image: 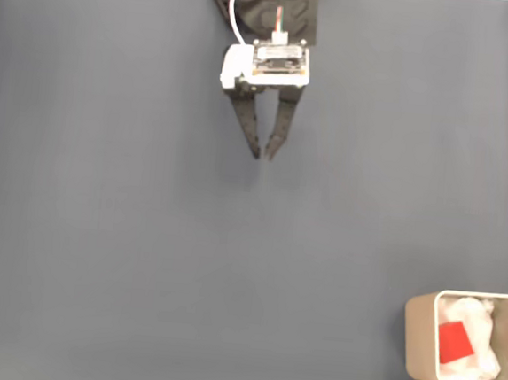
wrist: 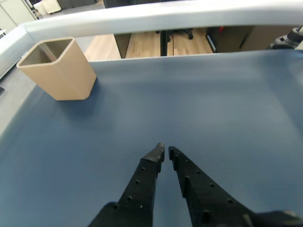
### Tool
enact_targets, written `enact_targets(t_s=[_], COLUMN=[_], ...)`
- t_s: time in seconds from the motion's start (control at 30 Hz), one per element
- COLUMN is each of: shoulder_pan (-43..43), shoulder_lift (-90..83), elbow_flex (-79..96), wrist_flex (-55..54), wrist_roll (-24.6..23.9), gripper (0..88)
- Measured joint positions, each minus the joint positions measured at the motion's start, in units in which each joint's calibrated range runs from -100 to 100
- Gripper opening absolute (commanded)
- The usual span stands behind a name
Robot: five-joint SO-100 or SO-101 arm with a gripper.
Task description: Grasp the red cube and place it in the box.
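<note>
My fingers (image: 264,156) are nearly closed on nothing, tips just apart, above the bare blue-grey surface (image: 123,259). The red cube (image: 454,342) lies inside the box (image: 418,338), on what looks like crumpled white lining, well apart from me at the fixed view's lower right.

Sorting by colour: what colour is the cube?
Bright red, clearest in the fixed view.
</note>
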Motion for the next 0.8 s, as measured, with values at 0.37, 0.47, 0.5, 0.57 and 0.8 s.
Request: enact_targets(t_s=[0.37, 0.47, 0.5, 0.57, 0.8], shoulder_pan=[0.59, 0.74, 0.82, 1.26, 2.37], shoulder_lift=[-11.38, -11.46, -11.46, -12.07, -12.16], elbow_flex=[4.25, 4.25, 4.25, 4.25, 4.25], wrist_flex=[26.49, 33.73, 34.84, 37.07, 38.03], wrist_roll=[0.10, 1.03, 1.12, 1.12, 1.17], gripper=[0.0, 0.0, 0.0, 0.0, 2.4])
